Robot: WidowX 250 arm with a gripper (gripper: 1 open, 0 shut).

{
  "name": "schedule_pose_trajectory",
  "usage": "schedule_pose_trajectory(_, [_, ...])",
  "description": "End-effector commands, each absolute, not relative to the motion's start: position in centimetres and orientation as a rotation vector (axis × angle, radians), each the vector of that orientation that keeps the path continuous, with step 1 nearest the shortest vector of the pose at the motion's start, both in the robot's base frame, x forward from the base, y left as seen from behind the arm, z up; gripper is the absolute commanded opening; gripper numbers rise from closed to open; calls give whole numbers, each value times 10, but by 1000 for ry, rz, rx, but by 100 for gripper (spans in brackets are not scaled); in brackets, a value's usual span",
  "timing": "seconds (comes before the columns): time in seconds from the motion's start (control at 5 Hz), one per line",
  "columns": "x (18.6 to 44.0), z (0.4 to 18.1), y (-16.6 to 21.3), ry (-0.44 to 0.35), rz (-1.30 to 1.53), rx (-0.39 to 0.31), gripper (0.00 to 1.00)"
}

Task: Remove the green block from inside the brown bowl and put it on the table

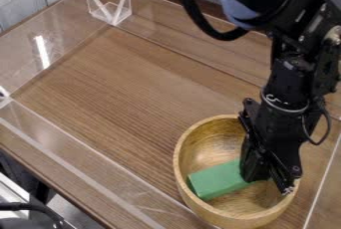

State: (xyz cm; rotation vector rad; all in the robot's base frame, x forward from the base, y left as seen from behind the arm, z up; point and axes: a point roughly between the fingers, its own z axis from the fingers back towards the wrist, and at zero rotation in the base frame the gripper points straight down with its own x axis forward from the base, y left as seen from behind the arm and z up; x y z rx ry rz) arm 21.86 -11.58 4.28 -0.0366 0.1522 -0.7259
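The green block [218,180] is located inside the brown bowl [190,152], toward the side of the bowl nearest the camera, with its right-hand end in the picture partly hidden by the gripper [261,170]. The gripper is lowered into the bowl and its jaws are closed; whether the block is pinched between them cannot be determined from this view. The bowl is set upright on the wood-grain table [127,84], close to the clear plastic wall [83,151] along the table's edge. A small clear plastic bracket [110,6] is noted at the far corner, well apart from the bowl.
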Motion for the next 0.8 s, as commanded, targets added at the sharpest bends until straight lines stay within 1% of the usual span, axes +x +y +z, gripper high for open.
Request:
schedule_pose_trajectory(0.0, [219,58,-114,128,-691,-52,0])
schedule_pose_trajectory(0.6, [213,82,-112,160,-632,-89,0])
